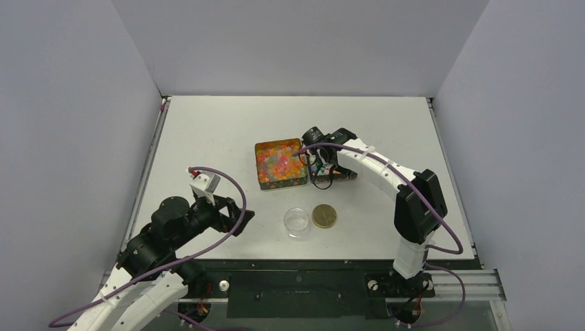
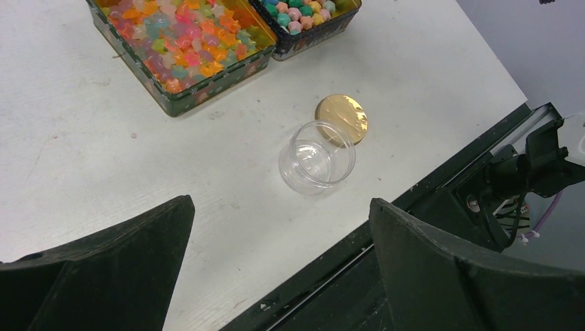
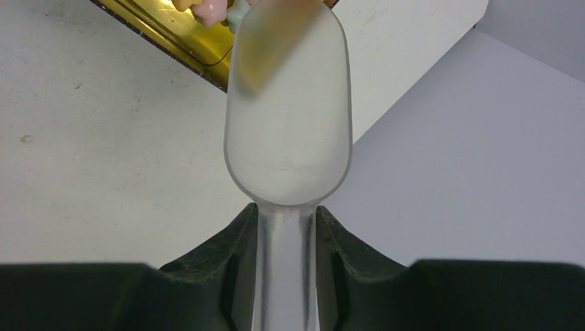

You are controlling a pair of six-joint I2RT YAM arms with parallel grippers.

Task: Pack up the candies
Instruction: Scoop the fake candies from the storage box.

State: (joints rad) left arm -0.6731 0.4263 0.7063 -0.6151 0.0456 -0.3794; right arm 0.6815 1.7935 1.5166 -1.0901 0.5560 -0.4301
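Note:
The candies fill two tins. Glossy translucent orange, red and yellow ones point(image 1: 278, 160) lie in the square tin point(image 1: 262, 181), also in the left wrist view point(image 2: 186, 38). Opaque blue, pink and yellow lumps point(image 2: 301, 12) lie in a second tin to its right. My right gripper point(image 1: 315, 157) hovers over that second tin and is shut point(image 3: 286, 224) on the handle of a frosted plastic scoop point(image 3: 288, 124). The scoop's tip reaches a gold tin wall point(image 3: 181, 41) with pink and mint candies point(image 3: 210, 8). My left gripper point(image 1: 239, 215) is open and empty point(image 2: 279, 207) near the table's front edge.
A small clear round jar point(image 1: 296, 222) stands open near the front edge, also in the left wrist view point(image 2: 317, 157). A flat round gold lid point(image 1: 324, 216) lies just right of it point(image 2: 341, 118). The black front rail point(image 2: 386, 234) runs along the table edge.

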